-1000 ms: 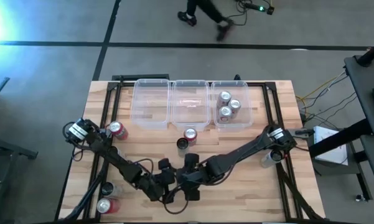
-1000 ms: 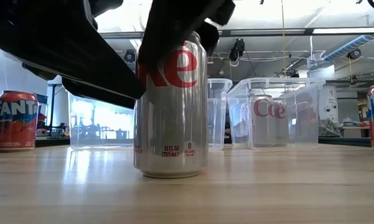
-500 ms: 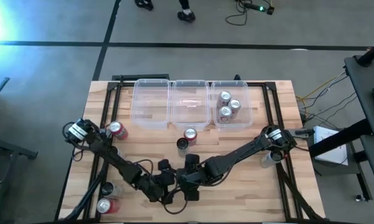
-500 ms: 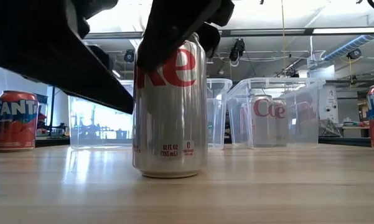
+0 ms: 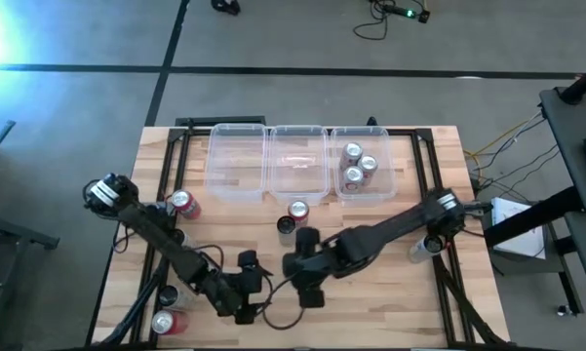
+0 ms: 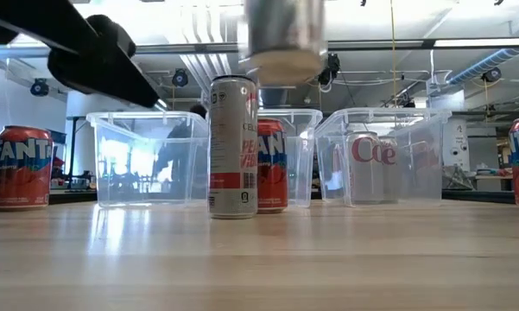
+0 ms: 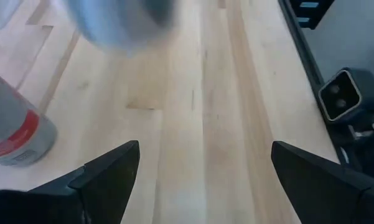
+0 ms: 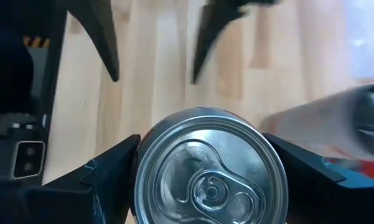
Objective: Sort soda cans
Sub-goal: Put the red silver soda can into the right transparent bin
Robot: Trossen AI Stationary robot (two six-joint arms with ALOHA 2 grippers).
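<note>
My right gripper point(image 8: 199, 139) holds a silver soda can point(image 8: 210, 169) above the table's near middle; in the low view only the can's base point(image 6: 283, 39) shows, high up. My left gripper point(image 7: 205, 148) hovers open just left of it point(image 5: 244, 285), over bare wood. A black-topped can point(image 5: 287, 225) and a red can point(image 5: 298, 211) stand on their bases in front of the middle bin. Three silver cans point(image 5: 357, 164) stand in the right bin point(image 5: 390, 161). My right gripper pinches the silver can between its two fingers, one on each side of the wall just below the top rim point(image 8: 148, 163). The fingers come slanting down from above. The can hangs upright, lifted clear of the table.
Three clear bins stand in a row at the far edge, the left bin point(image 5: 214, 161) and the middle bin point(image 5: 297, 180) holding no cans. A red Fanta can point(image 5: 182, 203) stands at the left, two cans point(image 5: 166, 310) at the near left corner, one can point(image 5: 424, 244) at the right.
My right gripper has risen with the silver can, which stood on the table and now hangs upright, clear of the wood. My left gripper has risen too and drawn back a little toward the table's left edge, staying open.
</note>
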